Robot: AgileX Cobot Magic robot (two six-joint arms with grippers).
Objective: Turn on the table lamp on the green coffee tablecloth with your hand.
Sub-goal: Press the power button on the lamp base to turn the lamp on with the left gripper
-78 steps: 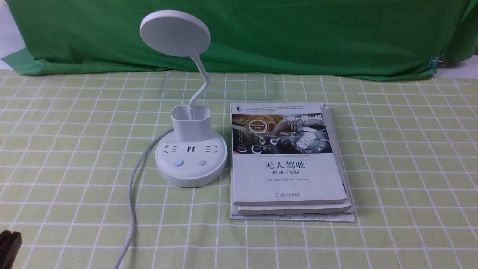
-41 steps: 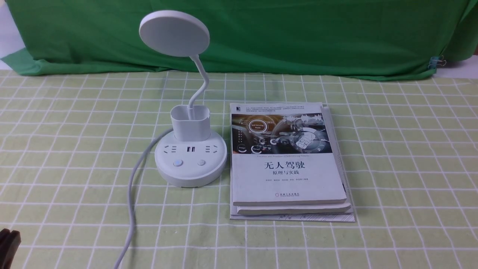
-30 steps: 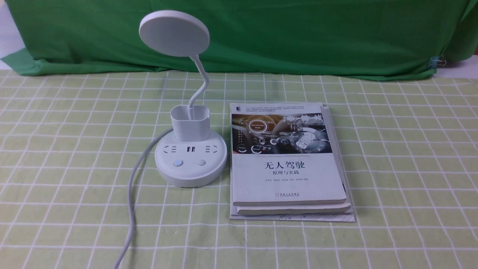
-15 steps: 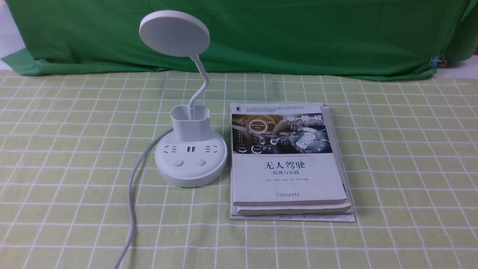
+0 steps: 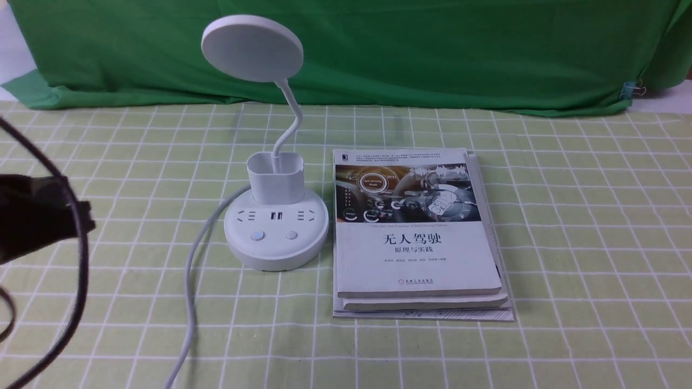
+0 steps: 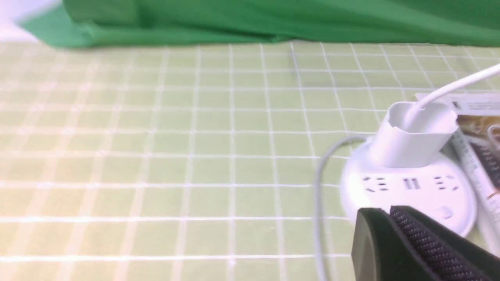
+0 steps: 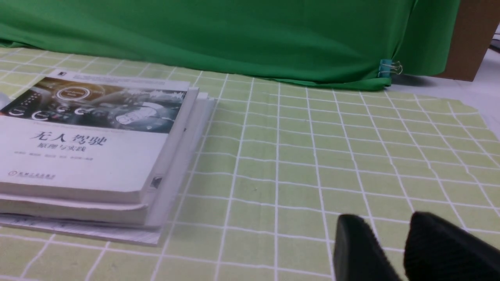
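A dark green backdrop cloth (image 5: 432, 54) hangs behind, beside a brown panel (image 7: 472, 39).

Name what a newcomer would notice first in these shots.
The white table lamp, disc head raised, stands at centre on the gridded green tablecloth. A stack of books lies just to its right, and the black left arm pokes in at the left edge, cables looping.

There is one table lamp (image 5: 275, 183) with two buttons (image 5: 257, 235), one white cord (image 5: 189, 292), one pile of books (image 5: 416, 259), one green coffee tablecloth (image 5: 584, 216) and one dark green backdrop cloth (image 5: 432, 48).
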